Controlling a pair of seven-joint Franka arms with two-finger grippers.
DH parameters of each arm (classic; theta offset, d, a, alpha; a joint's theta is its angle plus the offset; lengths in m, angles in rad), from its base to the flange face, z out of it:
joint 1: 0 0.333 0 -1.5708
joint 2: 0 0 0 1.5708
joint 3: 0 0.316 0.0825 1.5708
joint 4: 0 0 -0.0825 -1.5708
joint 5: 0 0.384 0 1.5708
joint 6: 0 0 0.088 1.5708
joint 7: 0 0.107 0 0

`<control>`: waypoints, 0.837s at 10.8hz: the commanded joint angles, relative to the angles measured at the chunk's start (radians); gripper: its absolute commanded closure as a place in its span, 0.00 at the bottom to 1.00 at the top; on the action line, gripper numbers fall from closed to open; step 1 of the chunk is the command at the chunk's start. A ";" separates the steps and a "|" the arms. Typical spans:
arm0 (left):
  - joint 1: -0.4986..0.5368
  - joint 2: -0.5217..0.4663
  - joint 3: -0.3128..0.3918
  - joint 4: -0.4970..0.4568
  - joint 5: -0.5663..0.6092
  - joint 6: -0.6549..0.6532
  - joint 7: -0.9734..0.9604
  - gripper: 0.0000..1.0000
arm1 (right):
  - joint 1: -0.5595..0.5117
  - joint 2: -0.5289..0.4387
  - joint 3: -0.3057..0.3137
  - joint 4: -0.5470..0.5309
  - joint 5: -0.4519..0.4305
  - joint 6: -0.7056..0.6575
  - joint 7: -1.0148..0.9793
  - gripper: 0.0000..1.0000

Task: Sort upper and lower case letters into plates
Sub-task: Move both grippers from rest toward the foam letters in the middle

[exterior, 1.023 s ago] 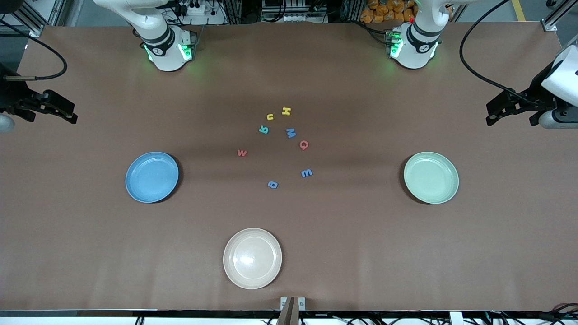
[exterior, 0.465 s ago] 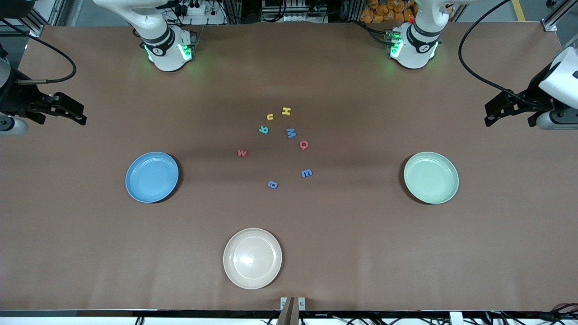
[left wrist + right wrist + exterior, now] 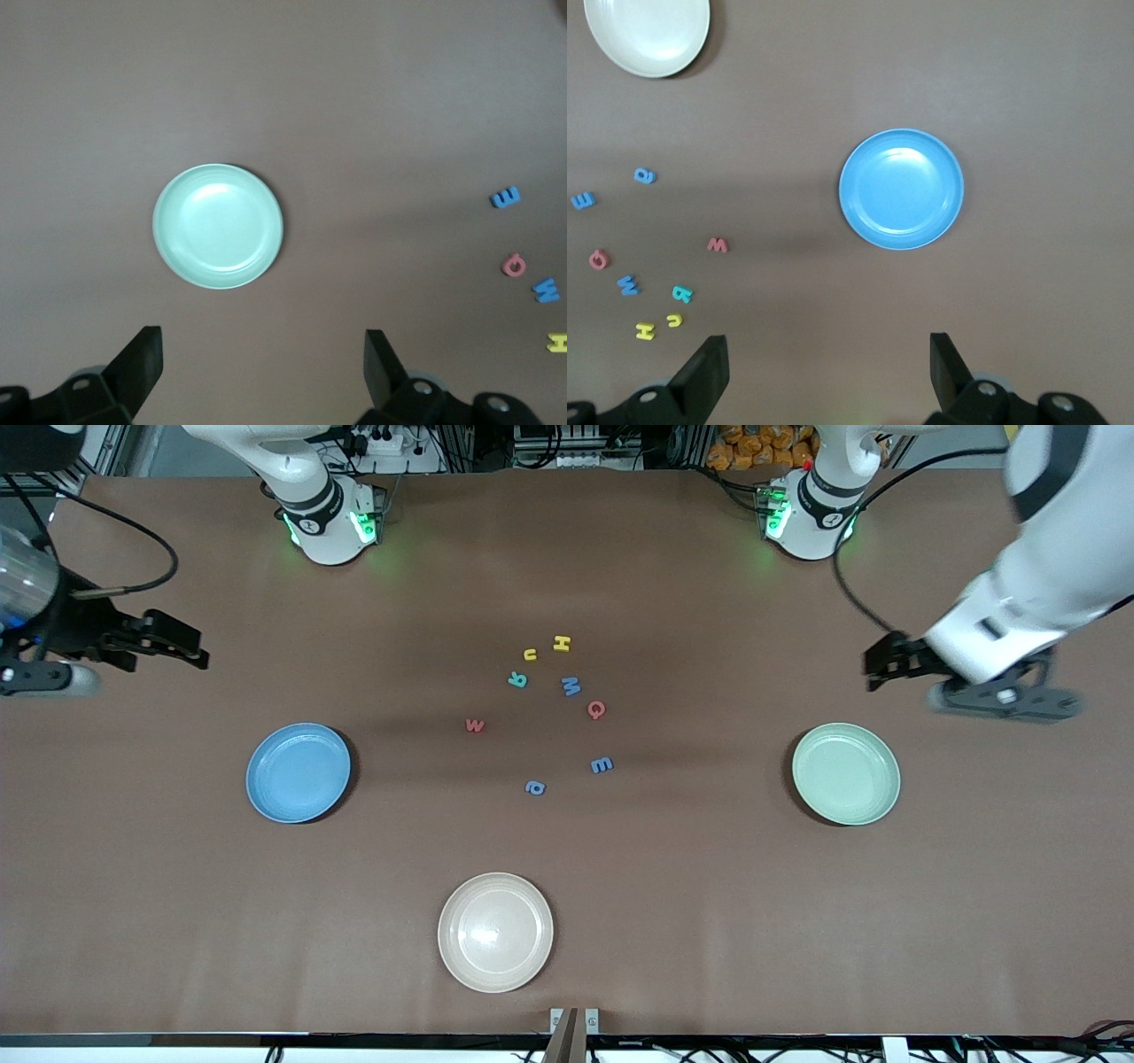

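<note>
Several small coloured letters lie loose in the middle of the table, among them a yellow H (image 3: 561, 643), a blue M (image 3: 570, 686), a red w (image 3: 475, 725) and a blue E (image 3: 601, 765). The sky blue plate (image 3: 299, 772) sits empty toward the right arm's end, the mint green plate (image 3: 846, 773) empty toward the left arm's end. My left gripper (image 3: 877, 669) hangs open over bare table beside the mint plate (image 3: 218, 226). My right gripper (image 3: 193, 651) hangs open over bare table beside the blue plate (image 3: 901, 189). Neither holds anything.
A beige cream plate (image 3: 495, 931) lies empty near the front edge, nearer the camera than the letters. The arms' bases (image 3: 330, 518) stand along the table's back edge. Brown table surface stretches between the plates and the letters.
Both arms have swung in over the table toward the middle. The left gripper moved farthest and now hangs close to the mint plate. Letters and plates have not moved.
</note>
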 commanded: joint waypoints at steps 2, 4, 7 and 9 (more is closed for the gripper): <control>-0.082 0.054 -0.058 -0.049 0.011 0.084 -0.023 0.00 | 0.112 0.054 -0.002 -0.087 0.011 0.095 0.158 0.00; -0.158 0.052 -0.062 -0.156 0.011 0.179 -0.127 0.00 | 0.180 0.128 -0.001 -0.088 0.011 0.148 0.297 0.00; -0.298 0.070 -0.064 -0.264 0.020 0.297 -0.330 0.00 | 0.267 0.231 -0.002 -0.093 0.010 0.221 0.475 0.00; -0.334 0.116 -0.067 -0.272 0.020 0.323 -0.341 0.00 | 0.307 0.286 0.007 -0.102 0.011 0.256 0.486 0.00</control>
